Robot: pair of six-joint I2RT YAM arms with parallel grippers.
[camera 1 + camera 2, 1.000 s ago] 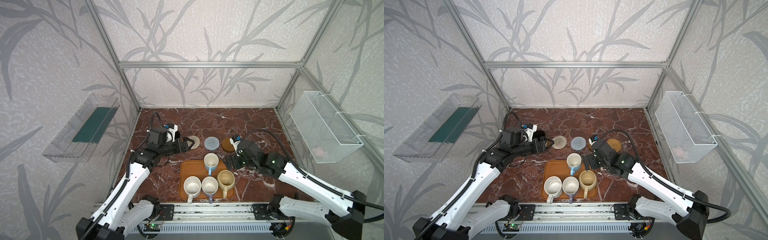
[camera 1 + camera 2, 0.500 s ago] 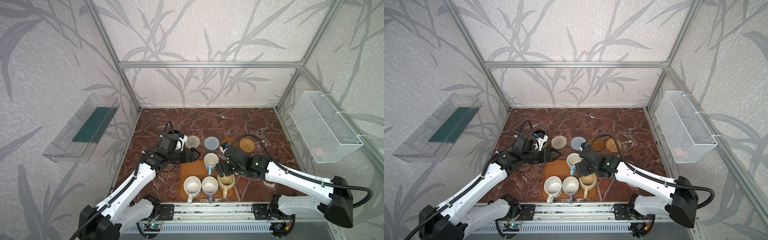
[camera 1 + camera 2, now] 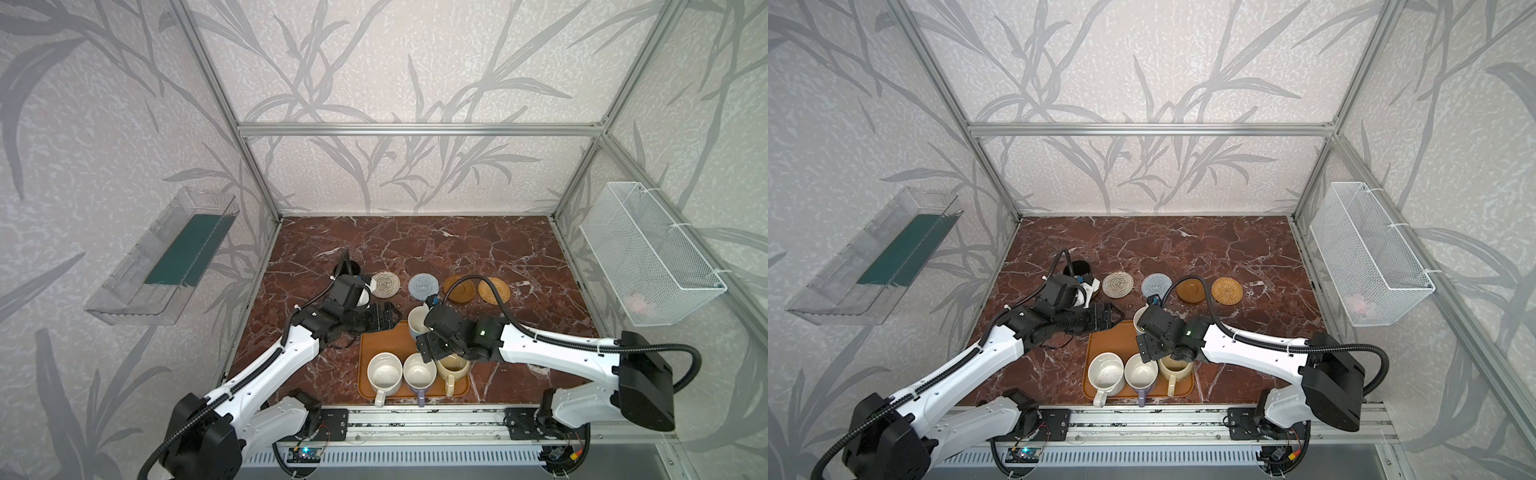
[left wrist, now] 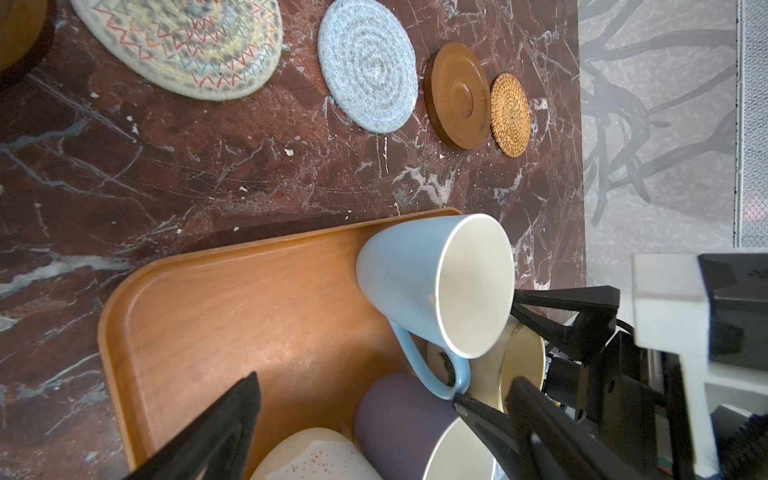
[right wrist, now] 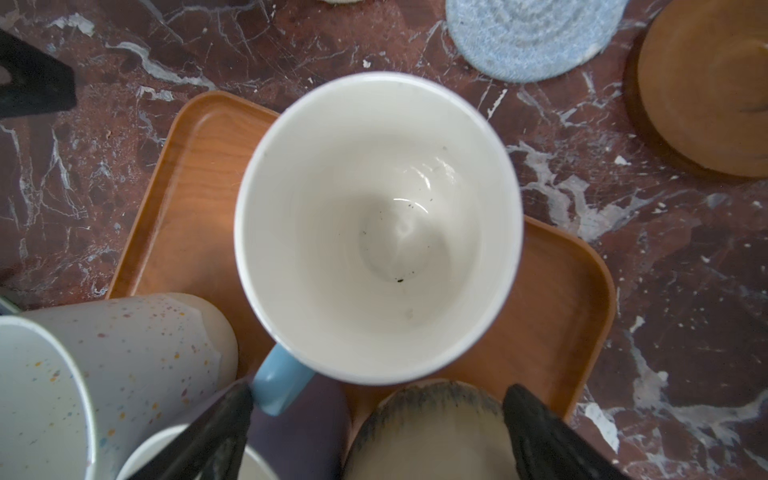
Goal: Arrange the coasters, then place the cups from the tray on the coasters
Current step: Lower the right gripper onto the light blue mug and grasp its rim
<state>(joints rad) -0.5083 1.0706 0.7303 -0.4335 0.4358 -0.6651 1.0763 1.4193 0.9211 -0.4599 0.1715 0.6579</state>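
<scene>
An orange-brown tray (image 3: 376, 340) holds the light blue cup (image 5: 374, 224), the speckled white cup (image 3: 384, 369), the lavender cup (image 3: 419, 370) and the beige-yellow cup (image 3: 454, 365). Behind it lie the coasters in a row: cream woven (image 3: 385, 284), blue-grey (image 3: 423, 285), brown wooden (image 3: 459, 289), tan rattan (image 3: 493, 290). A black cup (image 3: 352, 268) stands at the row's left end, half hidden by my left wrist. My left gripper (image 4: 353, 388) is open over the tray's far left corner. My right gripper (image 5: 378, 392) is open, its fingers either side of the light blue cup.
A clear plastic bin (image 3: 166, 257) hangs on the left wall and a white wire basket (image 3: 648, 257) on the right wall. The red marble table (image 3: 415, 241) stretches behind the coasters. The metal rail (image 3: 415, 419) runs along the front edge.
Both arms have swung from the coaster row toward the tray. The right gripper has come to the light blue cup, the left to the tray's far left corner.
</scene>
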